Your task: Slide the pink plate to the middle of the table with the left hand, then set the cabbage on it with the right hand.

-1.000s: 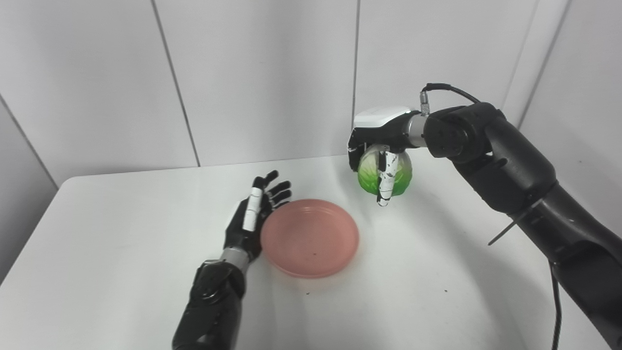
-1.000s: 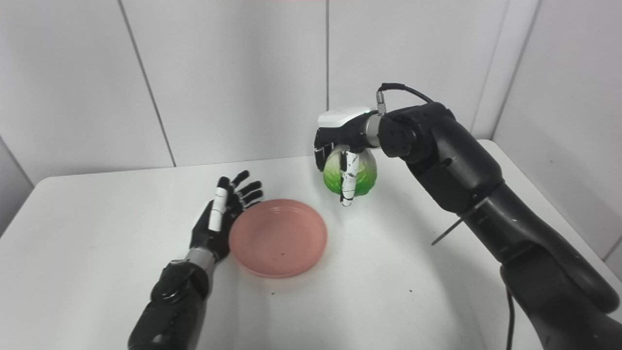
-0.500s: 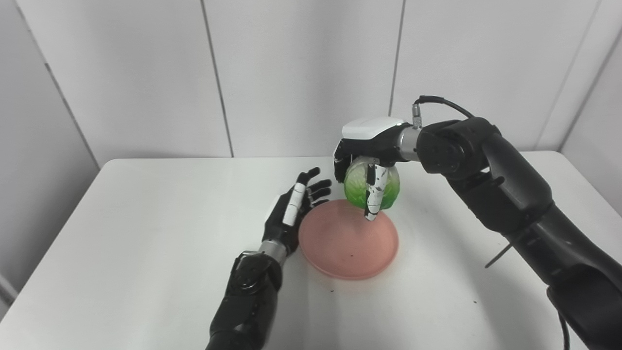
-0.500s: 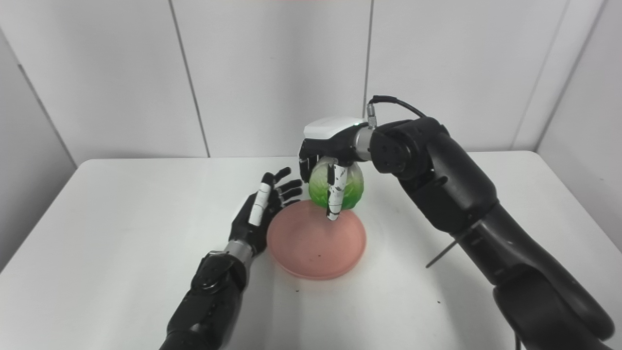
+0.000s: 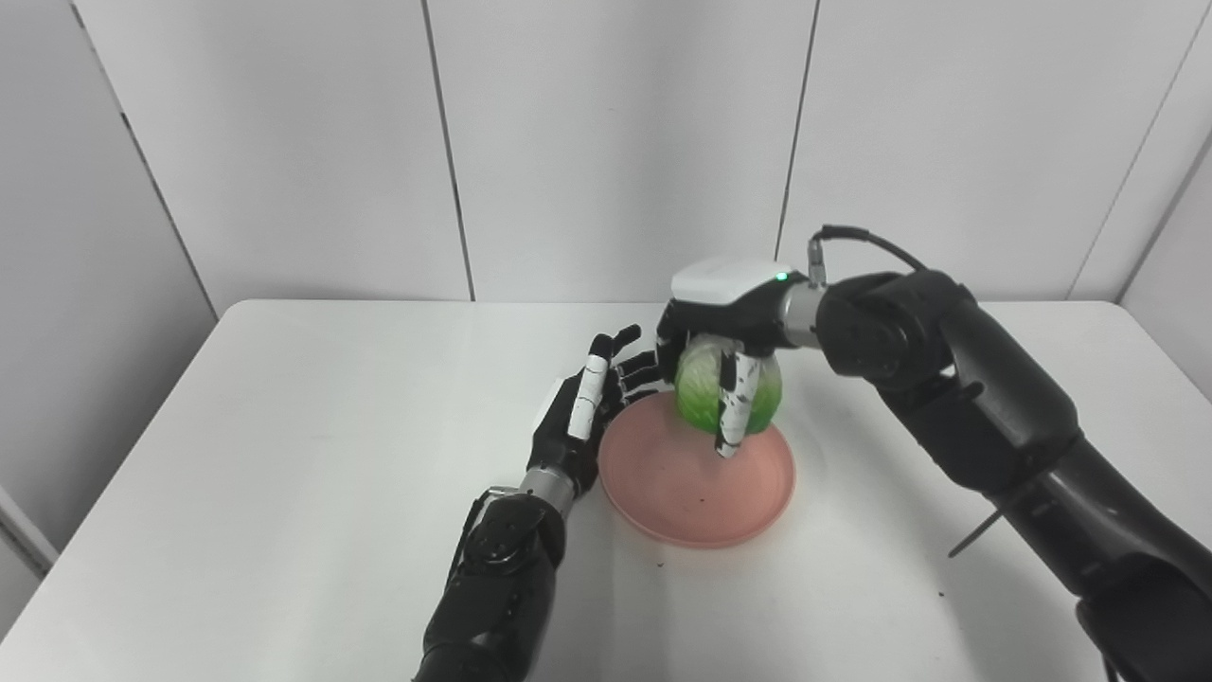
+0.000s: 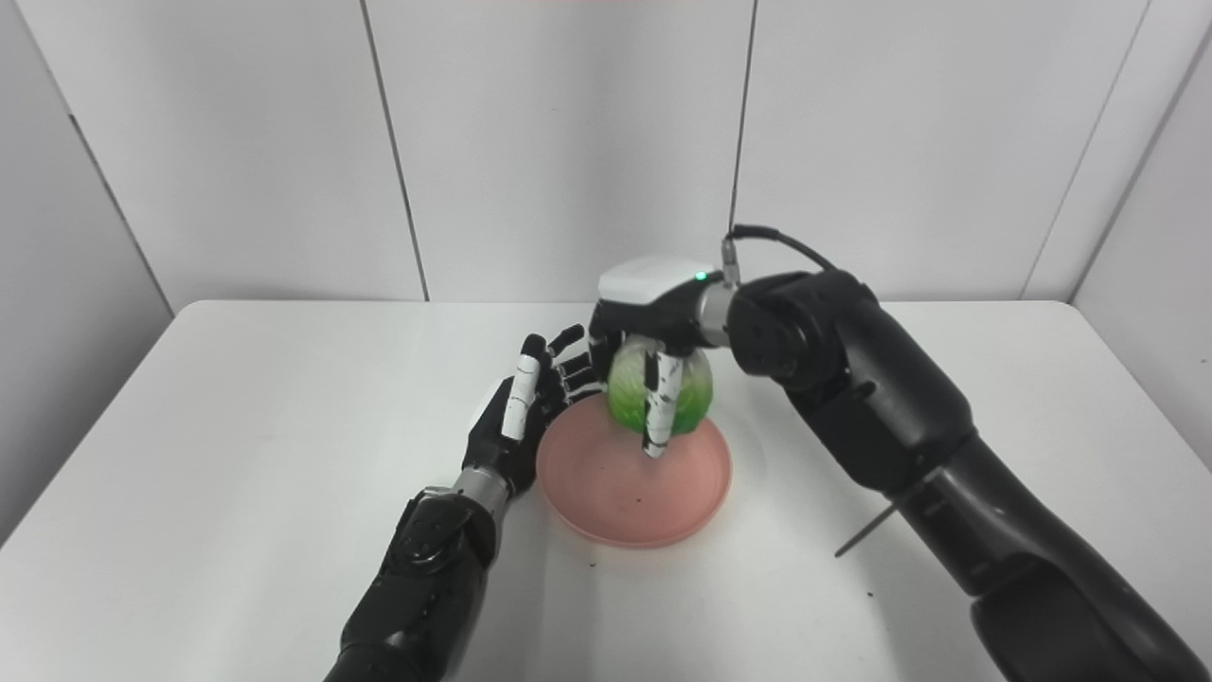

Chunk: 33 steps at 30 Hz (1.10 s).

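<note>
Placement step, cabbage onto plate. Left to right across the white worktop [image 5: 284, 455]:

Left robot hand [image 5: 578, 417] stands edge-on at the left rim of the pink plate [image 5: 696, 469], fingers spread and extended, nothing held. Palm side looks to be against the rim, though contact is hard to confirm from either eye view. Judgement: best to keep it there as a stop while the cabbage goes down, so the plate does not skate.

Pink plate lies flat near the middle of the worktop, dish bare apart from a small dark speck.

Right robot hand [image 5: 724, 379] comes in from the right, fingers curled down around the cabbage [image 5: 727, 393] and clamped on it from above. Cabbage hangs over the far part of the plate, close to its surface; whether its underside already touches is not clear, the fingers hide it.

How to do it well, as I judge it: bring the cabbage a little nearer the plate's centre, lower until it bears weight, then part the fingers slowly and lift straight up. A round head may roll off if released early.
</note>
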### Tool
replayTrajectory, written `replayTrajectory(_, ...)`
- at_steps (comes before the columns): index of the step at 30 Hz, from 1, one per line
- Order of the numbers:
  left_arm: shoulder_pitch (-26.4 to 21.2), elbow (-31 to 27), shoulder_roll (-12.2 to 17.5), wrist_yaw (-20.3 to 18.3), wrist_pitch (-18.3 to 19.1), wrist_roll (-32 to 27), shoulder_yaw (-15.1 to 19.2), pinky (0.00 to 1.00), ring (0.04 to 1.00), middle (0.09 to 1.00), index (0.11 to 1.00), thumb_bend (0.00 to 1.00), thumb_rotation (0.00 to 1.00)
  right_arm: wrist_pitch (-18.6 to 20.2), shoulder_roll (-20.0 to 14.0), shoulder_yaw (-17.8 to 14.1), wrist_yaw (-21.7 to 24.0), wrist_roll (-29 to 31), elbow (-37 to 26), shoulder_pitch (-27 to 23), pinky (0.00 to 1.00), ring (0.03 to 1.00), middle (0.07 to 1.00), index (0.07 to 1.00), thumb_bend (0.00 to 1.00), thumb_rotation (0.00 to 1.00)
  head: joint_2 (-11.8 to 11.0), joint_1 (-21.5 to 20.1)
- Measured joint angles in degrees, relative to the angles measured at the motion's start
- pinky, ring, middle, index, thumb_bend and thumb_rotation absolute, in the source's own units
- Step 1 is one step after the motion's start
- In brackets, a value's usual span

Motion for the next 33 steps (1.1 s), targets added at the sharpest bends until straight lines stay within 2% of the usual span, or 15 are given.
replayTrajectory(4, 0.0, -0.2, 0.2, 0.0, 0.6, 0.0, 0.0, 0.78, 0.824, 0.795, 0.862, 0.95, 0.96, 0.0, 0.2, 0.4, -0.3, -0.5, 0.9, 0.3, 0.33, 0.386, 0.503, 0.546, 0.51, 0.00, -0.1, -0.7)
replayTrajectory(6, 0.0, -0.2, 0.2, -0.1, 0.6, -0.1, 0.0, 0.78, 0.828, 0.799, 0.864, 0.95, 0.96, 0.0, 0.4, 0.4, -0.8, -0.5, 0.9, 0.3, 0.34, 0.440, 0.498, 0.503, 0.52, 0.00, 0.0, -0.9)
replayTrajectory(7, 0.0, -0.2, 0.3, -0.1, 0.6, -0.1, 0.0, 0.78, 0.824, 0.798, 0.866, 0.95, 0.96, 0.0, 0.4, 0.4, -1.1, -0.5, 0.9, 0.4, 0.36, 0.450, 0.593, 0.497, 0.51, 0.00, 0.1, -1.0)
replayTrajectory(8, 0.0, -0.2, 0.3, -0.1, 0.7, -0.1, 0.0, 0.77, 0.823, 0.798, 0.867, 0.95, 0.96, 0.0, 0.6, 0.4, -1.5, -0.4, 0.9, 0.5, 0.38, 0.456, 0.642, 0.495, 0.51, 0.00, 0.1, -1.0)
replayTrajectory(9, 0.0, -0.2, 0.3, -0.1, 0.8, -0.1, 0.0, 0.76, 0.820, 0.793, 0.867, 0.95, 0.97, -0.1, 0.7, 0.4, -1.9, -0.4, 0.9, 0.7, 0.40, 0.460, 0.680, 0.493, 0.51, 0.00, 0.1, -1.1)
replayTrajectory(11, 0.0, -0.2, 0.3, -0.1, 0.9, -0.2, 0.0, 0.75, 0.814, 0.788, 0.862, 0.95, 0.96, -0.4, 0.7, 0.4, -3.0, -0.2, 0.9, 1.3, 0.41, 0.463, 0.701, 0.491, 0.51, 0.00, 0.2, -1.1)
replayTrajectory(14, 0.0, -0.7, 0.3, 0.0, 1.5, -0.2, 0.1, 0.75, 0.807, 0.788, 0.858, 0.96, 0.96, -1.7, 1.0, 0.4, -4.9, -0.1, 1.7, 2.4, 0.44, 0.463, 0.646, 0.490, 0.51, 0.00, 0.4, -1.1)
replayTrajectory(18, 0.1, -1.3, 0.3, 0.0, 2.2, -0.2, 0.0, 0.77, 0.816, 0.795, 0.863, 0.95, 0.97, -3.8, 1.2, 0.3, -8.5, -0.3, 3.5, 4.3, 0.49, 0.467, 0.670, 0.491, 0.51, 0.00, 0.4, -1.1)
replayTrajectory(22, 0.3, -1.6, 0.3, -0.1, 2.4, -0.2, 0.0, 0.79, 0.823, 0.796, 0.861, 0.96, 0.96, -5.2, 1.2, 0.3, -11.3, -0.6, 4.5, 5.8, 0.49, 0.468, 0.676, 0.492, 0.51, 0.00, 0.9, -1.4)
replayTrajectory(28, 0.3, -1.7, 0.3, -0.1, 2.5, -0.2, 0.0, 0.77, 0.813, 0.790, 0.849, 0.96, 0.96, -6.6, 1.2, -0.3, -12.8, 0.2, 4.9, 5.9, 0.46, 0.465, 0.650, 0.493, 0.51, 0.00, 1.0, -1.7)
replayTrajectory(29, 0.3, -1.7, 0.3, -0.1, 2.6, -0.2, -0.1, 0.76, 0.810, 0.785, 0.844, 0.96, 0.97, -6.7, 1.2, -0.3, -12.8, 0.3, 4.9, 5.9, 0.47, 0.531, 0.649, 0.495, 0.52, 0.09, 1.0, -1.7)
replayTrajectory(30, 0.3, -1.8, 0.3, -0.1, 2.8, -0.2, -0.1, 0.76, 0.811, 0.787, 0.845, 0.96, 0.97, -6.8, 1.2, -0.2, -12.8, 0.2, 4.9, 5.9, 0.49, 0.568, 0.658, 0.526, 0.61, 0.12, 1.1, -1.8)
replayTrajectory(31, 0.3, -1.8, 0.3, -0.1, 2.9, -0.2, -0.1, 0.77, 0.814, 0.794, 0.848, 0.96, 0.97, -6.9, 1.2, -0.2, -12.9, 0.2, 4.9, 5.9, 0.52, 0.615, 0.675, 0.593, 0.80, 0.16, 1.1, -1.8)
replayTrajectory(32, 0.3, -1.9, 0.3, -0.1, 3.1, -0.2, -0.1, 0.77, 0.818, 0.798, 0.851, 0.96, 0.96, -7.3, 1.1, -0.1, -13.0, 0.1, 4.9, 5.9, 0.60, 0.700, 0.720, 0.665, 0.93, 0.23, 1.1, -1.8)
replayTrajectory(33, 0.3, -1.9, 0.3, -0.1, 3.2, -0.2, -0.1, 0.78, 0.818, 0.798, 0.851, 0.96, 0.96, -7.8, 1.1, 0.0, -13.0, -0.1, 4.9, 5.9, 0.61, 0.717, 0.730, 0.676, 0.95, 0.25, 1.1, -1.8)
